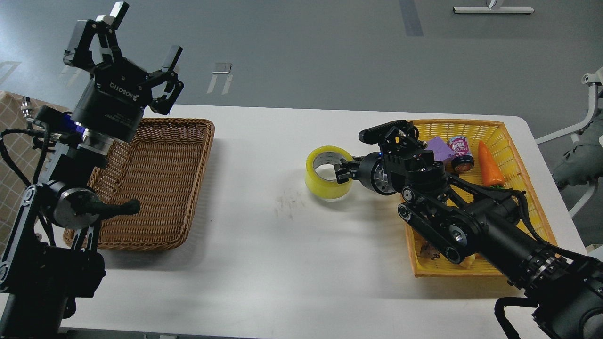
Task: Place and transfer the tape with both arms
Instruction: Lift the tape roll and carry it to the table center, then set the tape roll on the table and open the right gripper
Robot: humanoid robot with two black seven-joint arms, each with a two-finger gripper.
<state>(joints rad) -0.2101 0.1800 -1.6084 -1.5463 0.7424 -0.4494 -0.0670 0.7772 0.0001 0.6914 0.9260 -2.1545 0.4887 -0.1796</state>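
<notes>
- The right tool [340, 170] is pinching the tape [327, 173] by its wall, resting it mid-surface [282, 245] within the other arm's reach.
- The left tool [123, 56] is hovering spread, ready to receive.

Right pincer [340, 170] clamps tape [327, 179], seemingly touching table [282, 245]; left pincer [125, 59] raised, fingers spread.
</notes>
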